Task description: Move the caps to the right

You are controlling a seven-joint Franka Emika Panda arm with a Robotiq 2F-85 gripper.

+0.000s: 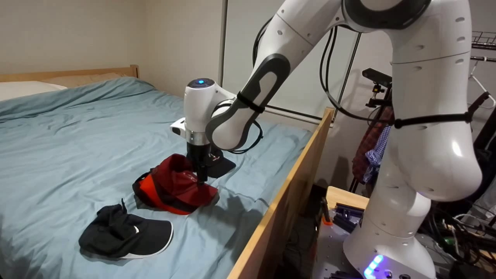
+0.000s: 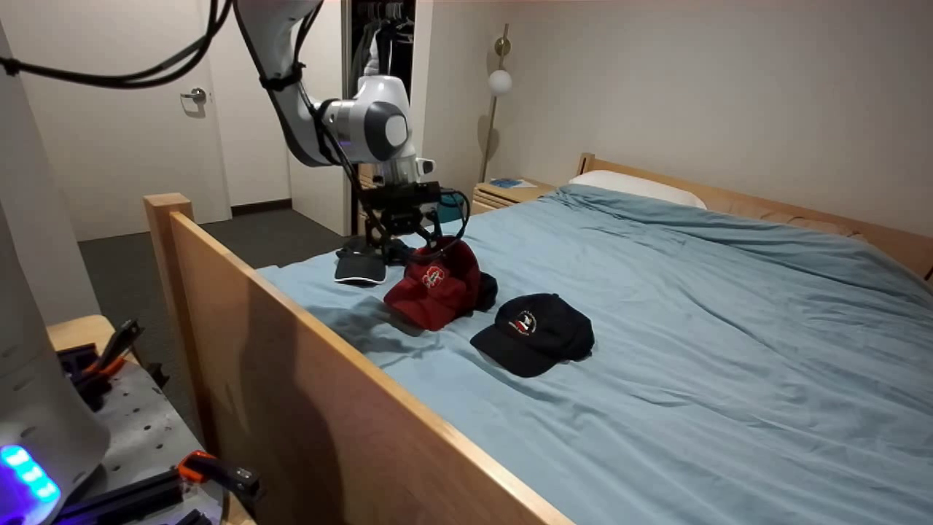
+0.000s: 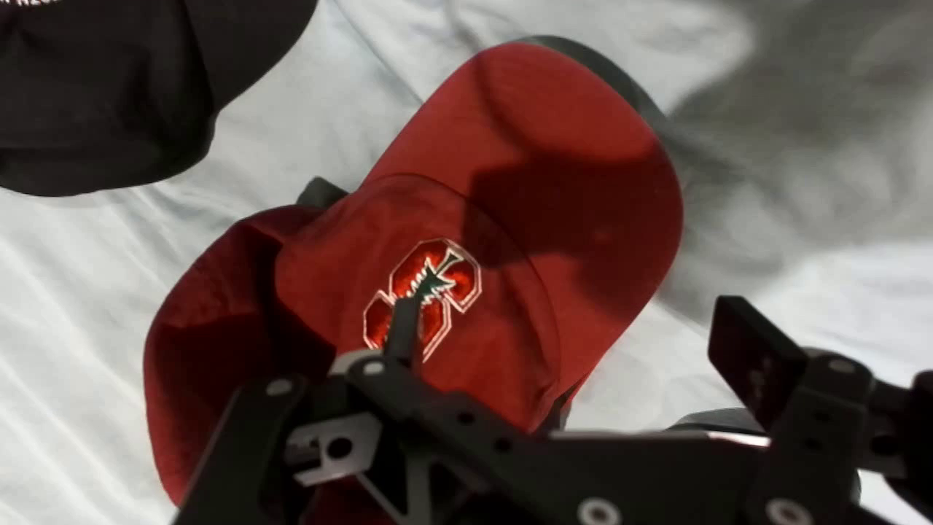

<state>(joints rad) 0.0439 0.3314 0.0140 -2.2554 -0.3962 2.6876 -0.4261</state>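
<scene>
A dark red cap (image 1: 176, 176) with a front emblem lies mid-bed, also in an exterior view (image 2: 448, 288) and the wrist view (image 3: 452, 219). Black and bright red fabric (image 1: 149, 192) shows under it; I cannot tell if that is a separate cap. A black cap with a white-edged brim (image 1: 128, 234) (image 2: 361, 266) lies on one side. A black cap with an emblem (image 1: 221, 164) (image 2: 539, 335) (image 3: 109, 95) lies on the other. My gripper (image 1: 200, 176) (image 2: 404, 244) (image 3: 579, 339) is open at the red cap: one finger over its crown, one beyond its edge. Contact is unclear.
The caps lie on a blue sheet (image 1: 97, 135) with wrinkles. A wooden footboard (image 1: 286, 190) (image 2: 328, 350) stands between the bed and the robot base. A side table with clamps (image 2: 211, 470) is beside the base. Pillows (image 2: 638, 188) are at the far end.
</scene>
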